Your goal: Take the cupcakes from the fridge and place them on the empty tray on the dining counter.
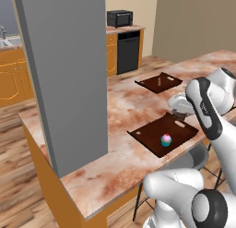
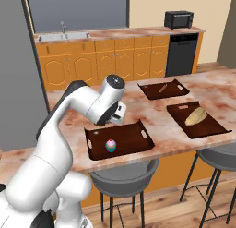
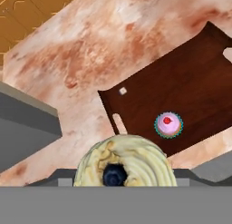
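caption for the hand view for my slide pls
Pincer carries the cream-topped cupcake above the dark tray, where the pink cupcake already sits on the marbled counter.

Orange cabinets (image 2: 115, 61) line the beige wall (image 2: 152, 10), with wood plank floor (image 1: 14, 185) and grey stools (image 2: 122, 176)

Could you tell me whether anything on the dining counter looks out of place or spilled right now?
Nothing stands out. The pink cupcake sits upright on the dark tray, and the other two trays lie flat on the counter.
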Motion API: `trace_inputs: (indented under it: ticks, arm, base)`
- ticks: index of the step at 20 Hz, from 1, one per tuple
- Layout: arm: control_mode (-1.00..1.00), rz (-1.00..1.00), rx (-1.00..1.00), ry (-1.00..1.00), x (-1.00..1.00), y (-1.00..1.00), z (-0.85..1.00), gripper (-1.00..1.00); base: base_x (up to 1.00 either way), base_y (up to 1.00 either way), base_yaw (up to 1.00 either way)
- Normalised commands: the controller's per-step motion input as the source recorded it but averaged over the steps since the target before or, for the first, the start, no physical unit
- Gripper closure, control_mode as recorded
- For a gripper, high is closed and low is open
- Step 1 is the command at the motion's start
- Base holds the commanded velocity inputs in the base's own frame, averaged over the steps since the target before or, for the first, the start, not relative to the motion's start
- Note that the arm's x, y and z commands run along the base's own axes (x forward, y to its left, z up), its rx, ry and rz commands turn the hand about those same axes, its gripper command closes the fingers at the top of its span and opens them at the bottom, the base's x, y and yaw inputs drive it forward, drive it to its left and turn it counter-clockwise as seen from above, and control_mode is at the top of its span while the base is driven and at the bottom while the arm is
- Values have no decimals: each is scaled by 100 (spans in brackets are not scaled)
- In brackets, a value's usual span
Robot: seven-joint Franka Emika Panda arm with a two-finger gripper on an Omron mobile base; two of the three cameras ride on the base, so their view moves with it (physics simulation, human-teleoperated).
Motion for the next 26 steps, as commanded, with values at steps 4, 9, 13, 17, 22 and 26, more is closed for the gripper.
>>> trace_inputs:
  ticks: [4, 9, 13, 17, 22, 26]
  arm:
    - [-100, -16, -2, -12, 1, -1, -39, 100]
    - [-100, -26, -5, -1, 16, 0, -36, 100]
    - [-100, -19, -1, -2, 27, 0, -30, 100]
    - [-100, -6, 0, -3, 38, -8, -19, 100]
    - [-100, 0, 0, -6, 44, -8, -5, 100]
    - [-100, 0, 0, -1, 43, -19, -5, 100]
  base:
    - [0, 0, 0]
    - [0, 0, 0]
    - [0, 0, 0]
    - [0, 0, 0]
    - [0, 0, 0]
    - [0, 0, 0]
